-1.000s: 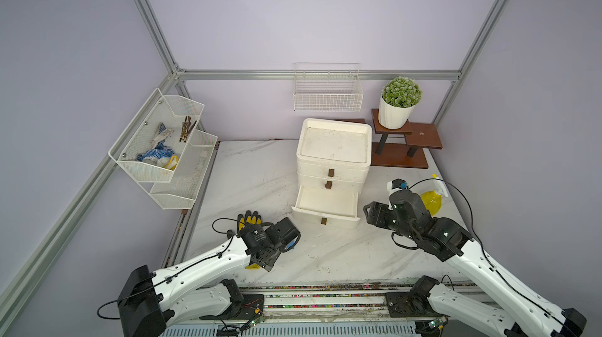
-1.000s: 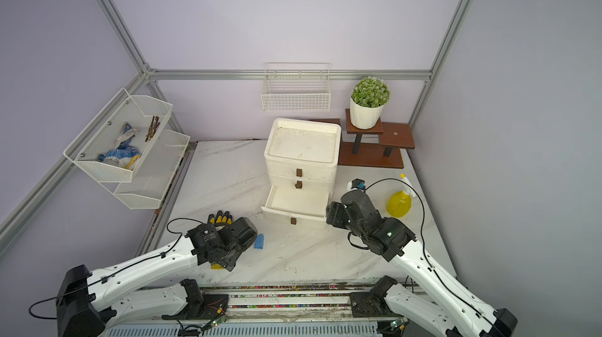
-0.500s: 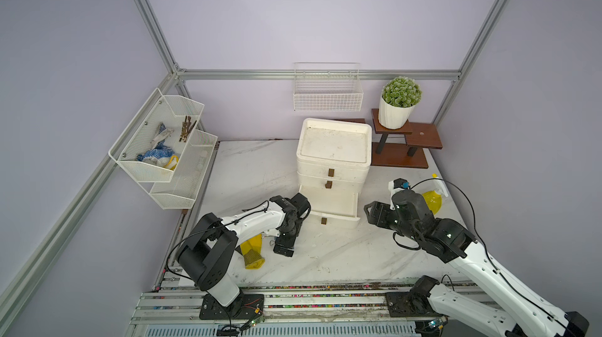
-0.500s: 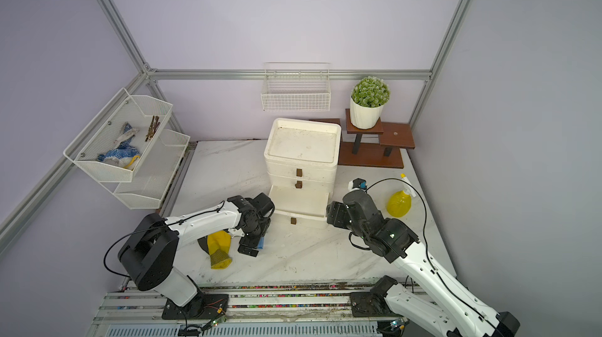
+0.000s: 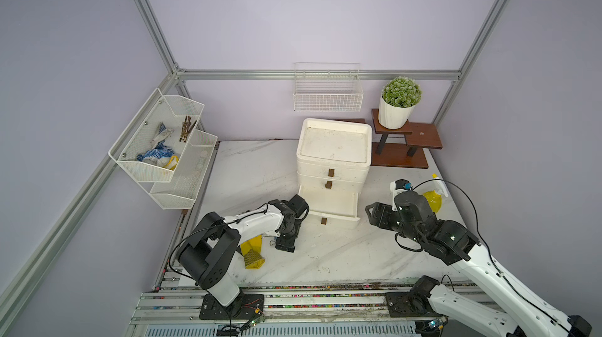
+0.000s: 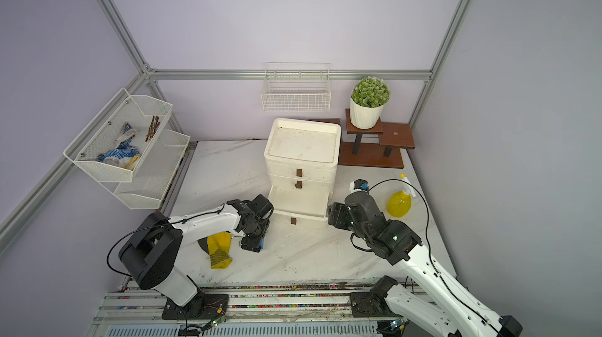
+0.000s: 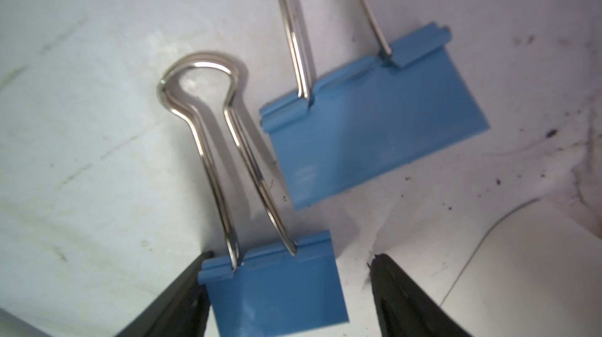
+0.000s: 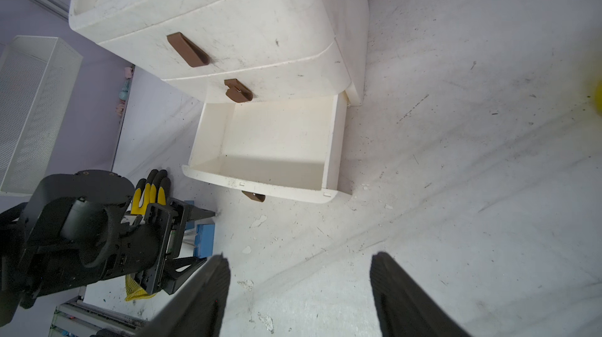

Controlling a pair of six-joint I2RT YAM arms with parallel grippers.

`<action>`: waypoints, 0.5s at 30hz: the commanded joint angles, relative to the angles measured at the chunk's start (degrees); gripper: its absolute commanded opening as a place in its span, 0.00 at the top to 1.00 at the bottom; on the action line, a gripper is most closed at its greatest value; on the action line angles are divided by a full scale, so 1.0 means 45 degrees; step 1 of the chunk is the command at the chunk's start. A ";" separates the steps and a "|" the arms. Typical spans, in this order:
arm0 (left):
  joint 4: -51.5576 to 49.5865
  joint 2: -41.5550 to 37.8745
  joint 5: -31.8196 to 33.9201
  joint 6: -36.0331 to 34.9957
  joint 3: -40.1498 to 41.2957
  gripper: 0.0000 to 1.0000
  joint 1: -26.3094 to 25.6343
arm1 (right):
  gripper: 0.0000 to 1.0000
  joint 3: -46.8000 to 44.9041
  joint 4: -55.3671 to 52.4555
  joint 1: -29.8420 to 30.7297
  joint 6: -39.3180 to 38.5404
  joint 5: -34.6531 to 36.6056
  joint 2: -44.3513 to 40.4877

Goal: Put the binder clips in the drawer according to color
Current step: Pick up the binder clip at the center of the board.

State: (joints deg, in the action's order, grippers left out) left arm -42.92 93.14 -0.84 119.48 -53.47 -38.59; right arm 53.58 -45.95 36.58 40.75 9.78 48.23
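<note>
Yellow rubber comes first: a glove (image 6: 219, 247) lies on the near left of the worktop (image 5: 325, 254), partly hidden by the left arm. Just right of it we find the change. A second ago that arm lay stretched low along the near edge, its claw wide and short of the clips. Now the elbow stands up and the left claw (image 7: 290, 255) points down onto the worktop. It straddles one blue binder clip (image 7: 277, 289), which lies flat with its silver wire handles laid together. One finger (image 7: 182, 289) touches the clip's side and the other stands just clear. So the claw is narrowing around the clip but not yet holding it. A second blue clip (image 7: 374, 136) lies just beside the first, not touching it. We judge that the pick of the blue pair is only beginning, with nothing sorted so far.

A little farther, the bottom drawer (image 8: 329, 143) is pulled out and bare inside, as before, and close to both clips. To its right the right claw (image 8: 299, 255) hovers where it was, fingers apart and empty. The two drawers above (image 5: 330, 174) are shut. We cannot find the yellow or teal clips in these views.
</note>
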 commanded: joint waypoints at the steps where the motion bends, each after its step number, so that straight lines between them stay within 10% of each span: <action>1: 0.0018 -0.0162 0.0568 0.4000 0.0119 0.33 0.0079 | 0.26 0.0027 -0.0154 -0.0061 -0.0130 0.0265 -0.0018; 15: -0.2692 -0.0369 0.3527 -0.1273 -0.3820 0.55 -0.1224 | 0.26 0.0083 -0.0209 -0.0045 -0.0101 0.0727 -0.0268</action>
State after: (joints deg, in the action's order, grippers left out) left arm -51.46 92.47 9.98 118.19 -66.70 -42.61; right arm 53.58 -46.13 36.58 40.77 11.27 47.99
